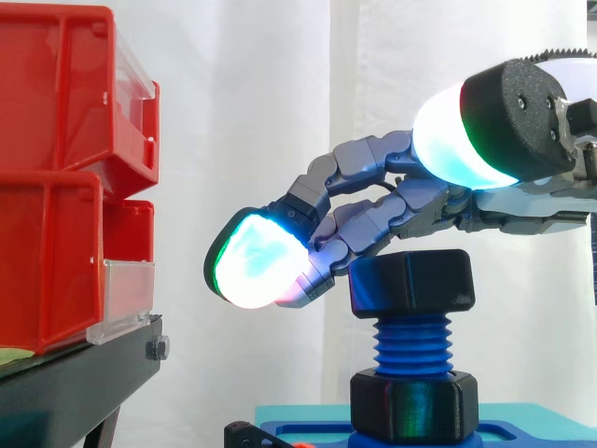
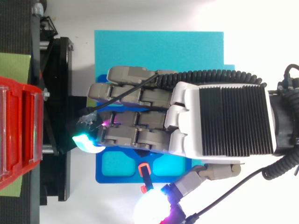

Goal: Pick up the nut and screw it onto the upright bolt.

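Observation:
A blue threaded bolt (image 1: 410,343) stands upright on a blue fixture (image 2: 108,173). A black nut (image 1: 411,283) sits on the bolt's top end. A second black piece (image 1: 415,403) rings the bolt's foot. My hand (image 1: 392,201) reaches in from the right, just above the top nut. Its fingers stretch leftward over and past the nut, only slightly bent. Their glowing fingertips (image 1: 256,263) hang left of the nut at about its height. The thumb pad (image 1: 452,131) glows higher up, clear of the nut. In the top view the hand (image 2: 224,121) covers the bolt and the nut.
Stacked red bins (image 1: 56,187) on a black stand (image 1: 75,373) are at the left, close to the fingertips. The fixture lies on a cyan foam mat (image 2: 159,51). A white curtain hangs behind.

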Motion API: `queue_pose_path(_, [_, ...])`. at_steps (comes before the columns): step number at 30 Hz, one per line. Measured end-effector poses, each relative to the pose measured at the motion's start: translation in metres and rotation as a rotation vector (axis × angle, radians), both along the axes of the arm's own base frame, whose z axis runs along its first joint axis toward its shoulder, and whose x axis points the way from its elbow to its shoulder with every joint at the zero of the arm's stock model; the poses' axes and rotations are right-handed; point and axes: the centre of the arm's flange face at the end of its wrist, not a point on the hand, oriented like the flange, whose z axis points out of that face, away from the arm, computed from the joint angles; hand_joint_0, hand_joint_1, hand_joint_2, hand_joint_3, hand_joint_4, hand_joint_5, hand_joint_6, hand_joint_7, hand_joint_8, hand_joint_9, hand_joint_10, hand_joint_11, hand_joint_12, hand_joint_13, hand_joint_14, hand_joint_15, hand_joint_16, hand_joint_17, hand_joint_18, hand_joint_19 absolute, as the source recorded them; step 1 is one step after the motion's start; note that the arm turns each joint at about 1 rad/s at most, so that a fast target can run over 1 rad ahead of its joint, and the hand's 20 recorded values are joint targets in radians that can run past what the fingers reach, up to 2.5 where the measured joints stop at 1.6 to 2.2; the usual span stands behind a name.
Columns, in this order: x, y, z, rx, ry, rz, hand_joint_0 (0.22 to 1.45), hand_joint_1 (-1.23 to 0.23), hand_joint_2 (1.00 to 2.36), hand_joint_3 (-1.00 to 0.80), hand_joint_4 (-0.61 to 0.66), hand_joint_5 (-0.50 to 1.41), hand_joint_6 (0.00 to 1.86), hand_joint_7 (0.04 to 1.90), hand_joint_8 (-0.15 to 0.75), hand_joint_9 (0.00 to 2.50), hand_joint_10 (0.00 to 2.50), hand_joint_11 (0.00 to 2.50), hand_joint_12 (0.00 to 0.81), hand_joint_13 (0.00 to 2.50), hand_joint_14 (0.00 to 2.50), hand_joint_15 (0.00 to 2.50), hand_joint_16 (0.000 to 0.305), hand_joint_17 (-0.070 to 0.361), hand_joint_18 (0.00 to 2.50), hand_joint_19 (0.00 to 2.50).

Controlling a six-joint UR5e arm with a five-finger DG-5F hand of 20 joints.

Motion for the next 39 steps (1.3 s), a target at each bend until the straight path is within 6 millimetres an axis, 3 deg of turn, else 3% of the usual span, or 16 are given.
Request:
queue_pose_path(5, [0.0,-0.002,0.0,0.0,0.001,-0.002,0.45,-0.13,1.0,-0.5,0.18,-0.14,0.5,0.87,0.292,0.68,0.0,0.16,0.354,0.34,0.0,0.0,0.044,0.099,0.2,0.0])
queue_pose_path(10, [-0.001,-0.007,-0.001,-0.002,0.009,-0.009,0.46,-0.14,1.0,-0.5,0.2,-0.13,0.5,0.95,0.295,0.85,0.01,0.5,0.345,0.42,0.0,0.0,0.041,0.092,0.26,0.0])
queue_pose_path(20, [-0.002,-0.014,0.0,-0.002,0.012,-0.017,0.46,-0.16,1.0,-0.5,0.2,-0.12,0.5,1.07,0.297,1.03,0.02,0.89,0.345,0.49,0.0,0.0,0.04,0.09,0.33,0.0])
queue_pose_path(22, [-0.002,-0.015,0.0,-0.002,0.012,-0.015,0.46,-0.16,1.0,-0.5,0.19,-0.11,0.5,1.11,0.304,1.09,0.02,1.11,0.344,0.53,0.0,0.0,0.04,0.089,0.35,0.0])
queue_pose_path(39, [-0.003,-0.026,0.0,-0.004,0.012,-0.007,0.47,-0.17,1.0,-0.5,0.18,-0.08,0.5,1.25,0.297,1.31,0.01,1.43,0.346,0.69,0.0,0.07,0.039,0.087,0.49,0.0])
